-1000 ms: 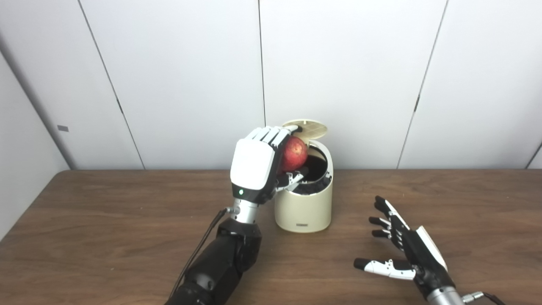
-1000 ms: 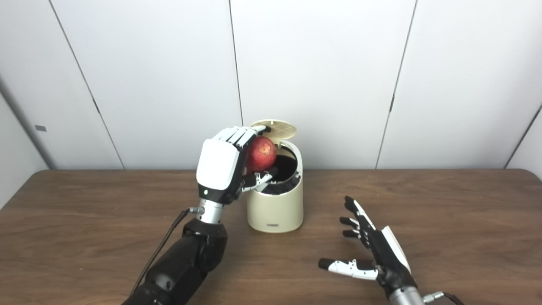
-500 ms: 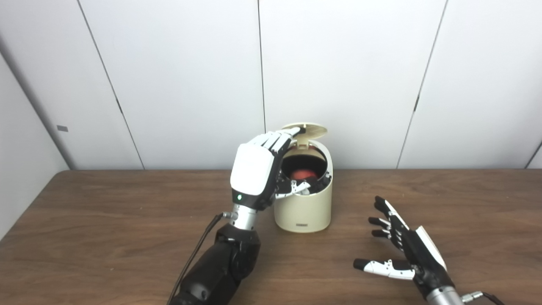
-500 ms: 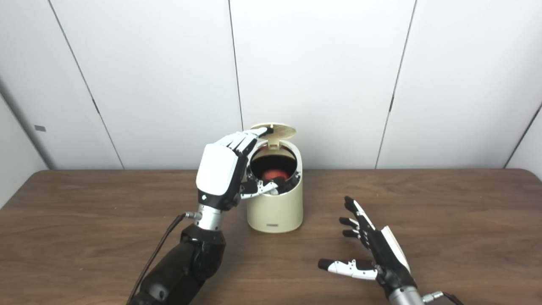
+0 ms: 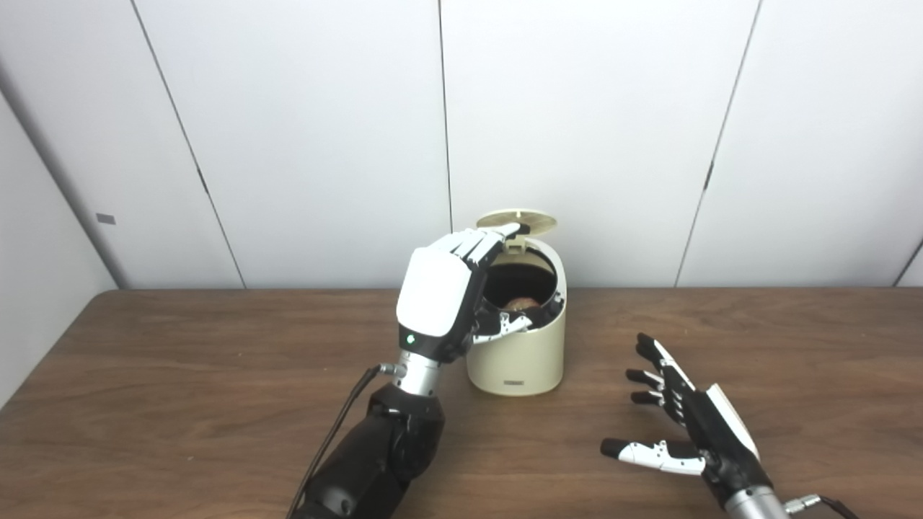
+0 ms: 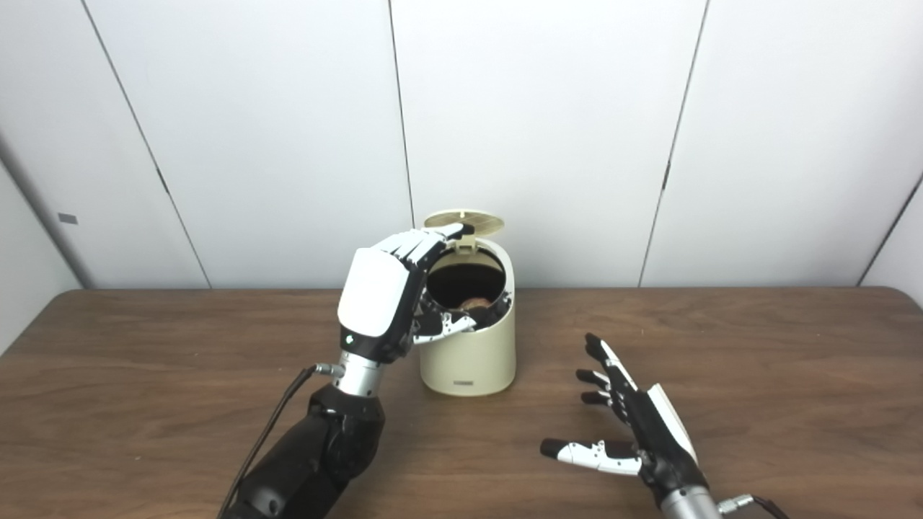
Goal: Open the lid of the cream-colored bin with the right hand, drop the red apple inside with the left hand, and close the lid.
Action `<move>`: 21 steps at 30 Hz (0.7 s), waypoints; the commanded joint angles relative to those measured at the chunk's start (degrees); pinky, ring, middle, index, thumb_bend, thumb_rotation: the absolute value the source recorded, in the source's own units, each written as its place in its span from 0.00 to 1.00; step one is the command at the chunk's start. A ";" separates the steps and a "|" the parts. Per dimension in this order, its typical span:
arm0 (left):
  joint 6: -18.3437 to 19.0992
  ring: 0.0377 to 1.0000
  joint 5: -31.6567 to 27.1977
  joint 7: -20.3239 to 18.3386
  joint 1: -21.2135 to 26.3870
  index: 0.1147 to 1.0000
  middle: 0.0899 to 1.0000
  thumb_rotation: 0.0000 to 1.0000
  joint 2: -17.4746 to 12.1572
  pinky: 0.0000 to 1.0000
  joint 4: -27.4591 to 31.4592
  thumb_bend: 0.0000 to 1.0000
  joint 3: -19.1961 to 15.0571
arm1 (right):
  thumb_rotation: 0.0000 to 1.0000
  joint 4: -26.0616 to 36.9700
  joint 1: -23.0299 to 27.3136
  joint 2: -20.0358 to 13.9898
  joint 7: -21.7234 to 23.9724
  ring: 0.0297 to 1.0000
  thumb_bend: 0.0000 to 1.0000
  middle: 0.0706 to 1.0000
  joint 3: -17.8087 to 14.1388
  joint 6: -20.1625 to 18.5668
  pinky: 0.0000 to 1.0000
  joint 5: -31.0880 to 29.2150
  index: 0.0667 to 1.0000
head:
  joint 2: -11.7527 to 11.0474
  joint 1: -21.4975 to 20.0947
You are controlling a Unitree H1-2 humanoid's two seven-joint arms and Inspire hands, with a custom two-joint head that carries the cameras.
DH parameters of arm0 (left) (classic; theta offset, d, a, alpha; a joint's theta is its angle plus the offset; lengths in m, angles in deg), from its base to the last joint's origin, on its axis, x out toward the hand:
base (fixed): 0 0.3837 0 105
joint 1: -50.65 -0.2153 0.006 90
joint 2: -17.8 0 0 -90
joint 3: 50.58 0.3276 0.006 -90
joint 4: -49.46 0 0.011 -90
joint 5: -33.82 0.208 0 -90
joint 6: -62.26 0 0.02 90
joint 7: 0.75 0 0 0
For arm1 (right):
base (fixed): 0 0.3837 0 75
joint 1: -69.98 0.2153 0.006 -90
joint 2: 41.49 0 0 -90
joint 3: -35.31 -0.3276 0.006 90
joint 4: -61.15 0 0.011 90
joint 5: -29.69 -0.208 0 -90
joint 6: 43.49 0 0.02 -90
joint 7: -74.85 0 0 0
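On the brown wooden table [image 5: 180, 375], the cream-colored cylindrical bin [image 5: 515, 353] stands with its round lid [image 5: 516, 220] raised, and the red apple [image 5: 520, 303] lies low inside its dark opening. Beside the bin's rim the left hand [image 5: 440, 295] is raised, grasping nothing, fingertips [image 5: 508, 231] touching the lid's edge. Well to the right, the right hand [image 5: 685, 425] is spread and released just above the tabletop.

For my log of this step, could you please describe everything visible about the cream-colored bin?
The cream-colored bin is a small, smooth, plastic-looking cylinder standing upright on the wooden table. Its round lid is raised at the back, showing a dark interior with the apple low inside. The left hand is at its rim, fingertips at the lid.
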 commanded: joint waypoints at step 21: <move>-4.93 0.61 2.10 15.25 -0.70 0.62 0.65 0.05 -3.06 0.50 5.70 0.68 -6.50 | 0.21 0.14 0.57 0.03 -0.71 0.88 0.77 0.96 -0.64 3.47 0.78 -1.20 0.95 | -0.18 0.81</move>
